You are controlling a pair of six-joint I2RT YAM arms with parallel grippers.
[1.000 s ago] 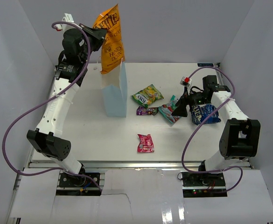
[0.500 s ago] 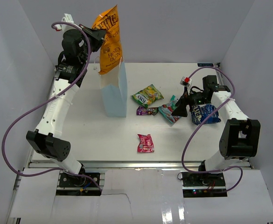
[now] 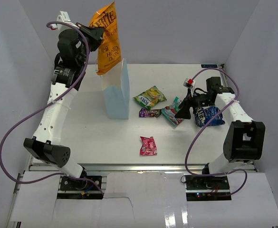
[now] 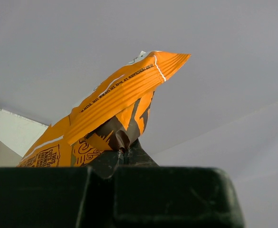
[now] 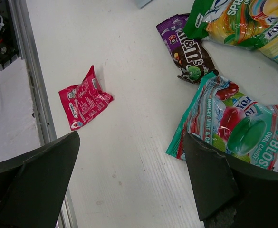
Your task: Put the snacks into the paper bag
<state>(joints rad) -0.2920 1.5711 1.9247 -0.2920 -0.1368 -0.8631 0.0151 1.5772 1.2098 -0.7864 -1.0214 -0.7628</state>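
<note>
**Chip bag got nudged sideways, still not in the bag**

The left jaws were clamped tight on the side of the orange chip bag (image 3: 106,40), dangling it high over the far left part of the worktop (image 3: 96,137). Compared with a second earlier, the arm had swung a bit up and toward the left edge. That put the packet's bottom corner nearer the left rim of the paper bag (image 3: 117,97) rather than over the middle of the mouth. It looked to be above the opening, not inside. Probably a re-aim before lowering, so nothing was bagged yet.

The right jaws hadn't budged. They were spread wide, holding nothing, hovering by the teal candy bag (image 3: 172,114) toward the right edge, with the dark blue bag (image 3: 209,116) just beside. The yellow-green bag (image 3: 150,97), purple packet (image 3: 149,113) and pink-red packet (image 3: 148,146) lay where they'd been, mid-worktop.
</note>
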